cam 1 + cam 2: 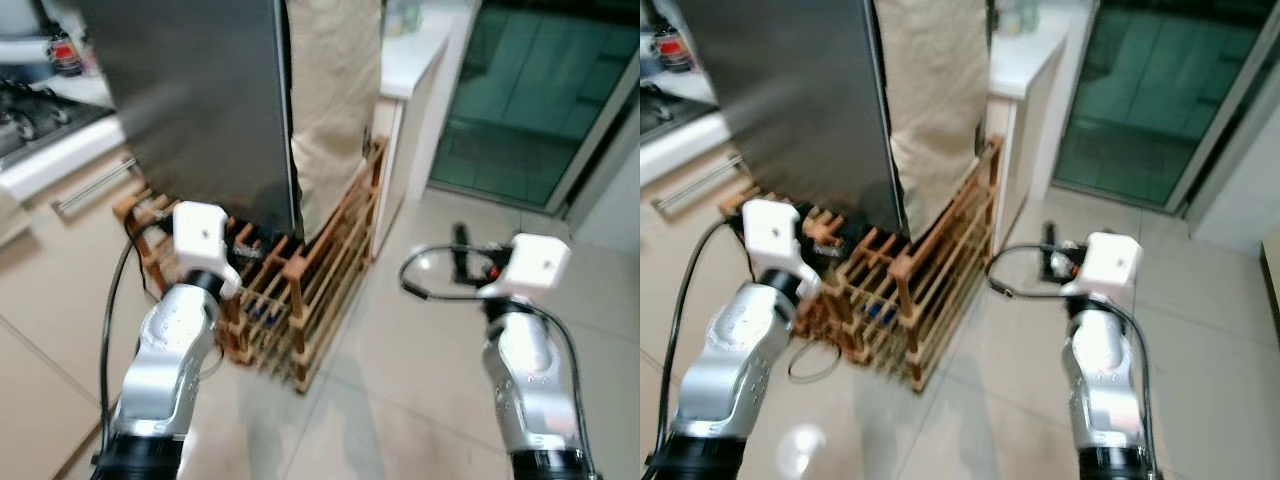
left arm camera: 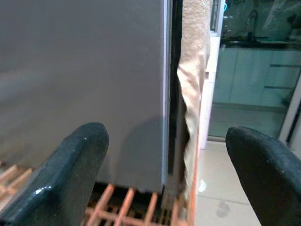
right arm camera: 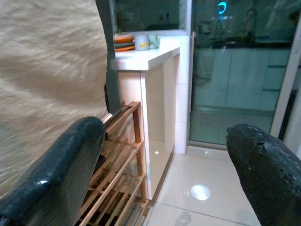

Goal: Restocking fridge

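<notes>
At the far left a white counter (image 1: 60, 150) runs along the wall. Just right of it stands the fridge (image 1: 200, 110), a tall grey slab resting on a low wooden rack (image 1: 300, 300). The left gripper (image 2: 164, 165) hovers near the fridge's lower front, its fingers (image 2: 70, 169) spread wide with nothing between them, aimed at the door's right edge (image 2: 165, 94).

That door looks stiff, smooth and fairly heavy; bare metal would be slippery under the pads, so the best hold is probably along that vertical edge, where the dark gap gives a finger something to hook. No handle can be made out, though the head views are blurred.

A beige cloth (image 1: 335, 90), soft and loose, hangs over the fridge's right side. Beyond it is a white cabinet (image 3: 155, 94) with dishes on top, then a glass door (image 1: 530, 90). The right gripper (image 3: 164, 165) is held over the tiled floor (image 1: 420, 380) at the right, also wide open and empty.
</notes>
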`<state>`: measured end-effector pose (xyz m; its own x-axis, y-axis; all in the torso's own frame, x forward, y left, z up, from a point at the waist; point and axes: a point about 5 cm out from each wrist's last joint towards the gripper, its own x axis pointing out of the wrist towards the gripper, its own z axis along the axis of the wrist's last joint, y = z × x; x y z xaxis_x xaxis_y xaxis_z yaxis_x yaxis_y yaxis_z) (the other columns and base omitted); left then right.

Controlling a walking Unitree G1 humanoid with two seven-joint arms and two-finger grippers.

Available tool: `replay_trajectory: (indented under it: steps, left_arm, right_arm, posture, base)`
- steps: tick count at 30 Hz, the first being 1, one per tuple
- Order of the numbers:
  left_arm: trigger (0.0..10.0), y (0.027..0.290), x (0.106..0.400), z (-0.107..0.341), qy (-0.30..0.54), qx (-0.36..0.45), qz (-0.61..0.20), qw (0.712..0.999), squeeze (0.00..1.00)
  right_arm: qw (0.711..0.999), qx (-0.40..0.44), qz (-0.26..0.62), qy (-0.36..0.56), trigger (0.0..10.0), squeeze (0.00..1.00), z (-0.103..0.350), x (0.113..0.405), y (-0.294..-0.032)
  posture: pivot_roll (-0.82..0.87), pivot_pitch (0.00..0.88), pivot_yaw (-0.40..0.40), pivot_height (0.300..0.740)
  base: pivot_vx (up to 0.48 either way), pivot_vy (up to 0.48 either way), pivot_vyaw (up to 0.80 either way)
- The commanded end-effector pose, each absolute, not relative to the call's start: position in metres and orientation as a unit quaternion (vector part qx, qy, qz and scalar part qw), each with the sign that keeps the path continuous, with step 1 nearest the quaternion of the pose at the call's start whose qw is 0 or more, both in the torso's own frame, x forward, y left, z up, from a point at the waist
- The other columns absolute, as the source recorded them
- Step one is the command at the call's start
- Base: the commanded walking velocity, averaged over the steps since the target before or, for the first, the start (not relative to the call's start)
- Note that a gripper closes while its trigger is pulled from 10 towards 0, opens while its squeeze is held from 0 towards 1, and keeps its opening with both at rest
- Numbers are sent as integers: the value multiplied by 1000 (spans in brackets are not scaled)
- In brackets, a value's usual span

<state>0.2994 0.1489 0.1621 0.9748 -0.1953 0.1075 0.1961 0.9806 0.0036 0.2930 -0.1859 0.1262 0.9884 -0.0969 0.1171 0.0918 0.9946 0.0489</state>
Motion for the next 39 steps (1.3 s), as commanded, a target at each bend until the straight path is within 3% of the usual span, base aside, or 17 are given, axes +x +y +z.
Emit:
replay_trajectory:
  steps: [1,6,16,20,27,39]
  left_arm:
    - [10000,143,301,165,-53,1,-104,993,0]
    - [10000,143,301,170,-65,-9,-107,992,0]
    - [10000,141,312,178,-55,-50,-115,991,0]
    - [10000,138,316,179,-50,-31,-121,991,0]
    - [10000,118,324,185,-44,-28,-152,987,0]
    - [10000,137,340,178,-7,-16,-71,997,0]
  right_arm:
    - [997,19,-46,-59,10000,0,129,293,-189]
    - [997,20,-39,-61,10000,0,129,295,-186]
    - [998,7,-37,-54,10000,0,127,298,-186]
    - [998,6,-37,-58,10000,0,128,299,-186]
    - [998,-1,-35,-47,10000,0,126,303,-186]
    - [998,-3,-29,-55,10000,0,127,304,-185]
  posture:
    - [-142,0,53,740]
    - [-140,0,50,740]
    - [-145,0,48,740]
    - [-146,0,48,740]
    - [-150,0,46,740]
    - [-153,0,48,740]
  base:
    - [472,0,0]
    - [474,0,0]
    - [0,0,-442]
    - [0,0,0]
    - [0,0,-572]
    - [0,0,-53]
